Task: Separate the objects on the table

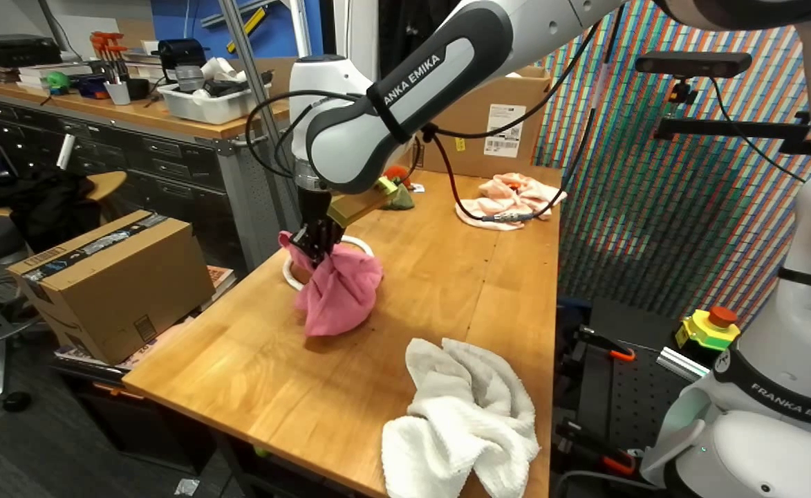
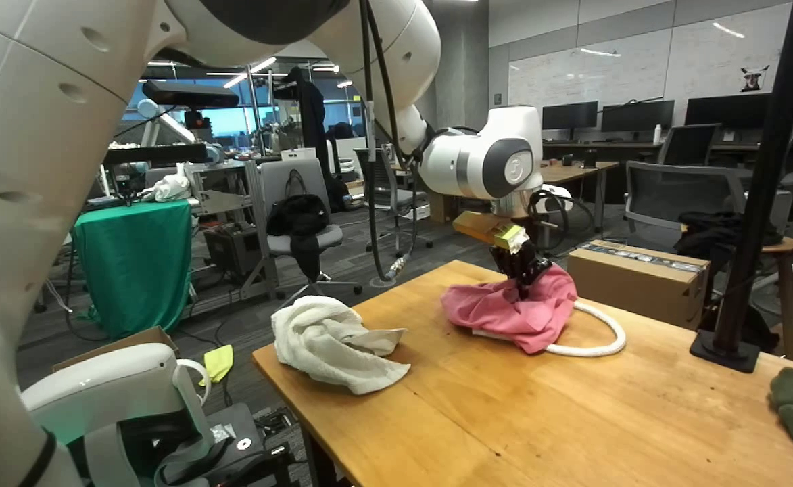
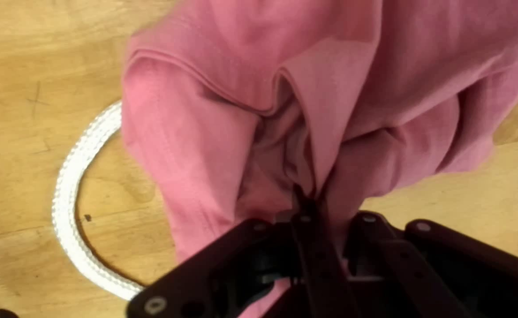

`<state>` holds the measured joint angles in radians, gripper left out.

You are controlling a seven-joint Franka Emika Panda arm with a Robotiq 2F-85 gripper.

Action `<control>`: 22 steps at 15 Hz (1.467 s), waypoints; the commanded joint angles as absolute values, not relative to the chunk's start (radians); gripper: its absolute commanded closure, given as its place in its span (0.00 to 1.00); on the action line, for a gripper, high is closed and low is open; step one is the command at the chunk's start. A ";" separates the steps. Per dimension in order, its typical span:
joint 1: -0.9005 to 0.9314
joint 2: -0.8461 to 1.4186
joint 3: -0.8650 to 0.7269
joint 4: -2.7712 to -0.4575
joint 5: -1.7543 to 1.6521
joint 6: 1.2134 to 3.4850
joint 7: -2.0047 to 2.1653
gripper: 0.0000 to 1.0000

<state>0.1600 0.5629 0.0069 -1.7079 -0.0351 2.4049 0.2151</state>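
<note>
The claw [image 3: 312,201] is pinched tight on the pink cloth [image 3: 188,150], and in the wrist view I see its folds squeezed between the tips. In an exterior view the cloth is left of the middle of the frame, all bunched and wrinkly under the claw. It hides part of a white rope ring [image 1: 293,277] that lies on the wooden table [image 1: 239,360], but I can't tell if they touch. A white towel [image 1: 464,422] is heaped at the bottom of that frame, right of the middle, well apart from the pink cloth. A peach cloth [image 1: 502,197] lies crumpled in the upper right, and an orange-and-green thing [image 1: 399,200] sits at the upper middle.
</note>
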 commanded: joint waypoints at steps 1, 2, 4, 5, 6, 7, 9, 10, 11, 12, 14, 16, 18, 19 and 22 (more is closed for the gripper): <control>0.167 0.520 -0.009 -1.698 -0.064 2.399 0.226 0.93; 0.167 0.501 -0.013 -1.705 -0.070 2.403 0.229 0.93; 0.167 0.454 -0.024 -1.727 -0.089 2.406 0.240 0.93; 0.167 0.423 -0.029 -1.744 -0.098 2.408 0.245 0.93; 0.167 0.395 -0.034 -1.764 -0.110 2.413 0.251 0.93; 0.169 0.366 -0.040 -1.775 -0.122 2.410 0.261 0.93; 0.170 0.301 -0.048 -1.818 -0.158 2.420 0.280 0.93; 0.171 0.270 -0.050 -1.833 -0.176 2.420 0.294 0.93; 0.170 0.234 -0.051 -1.855 -0.195 2.420 0.306 0.94; 0.166 0.202 -0.047 -1.875 -0.206 2.415 0.315 0.94; 0.159 0.132 -0.040 -1.927 -0.228 2.393 0.335 0.94; 0.146 0.060 -0.030 -1.989 -0.233 2.357 0.336 0.94; 0.131 -0.016 -0.020 -2.063 -0.232 2.320 0.329 0.94; 0.124 -0.052 -0.016 -2.100 -0.237 2.301 0.331 0.94; 0.093 -0.152 -0.004 -2.211 -0.228 2.262 0.320 0.94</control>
<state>0.1314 -0.0211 -0.0296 -2.0805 -0.2135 2.2849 0.3114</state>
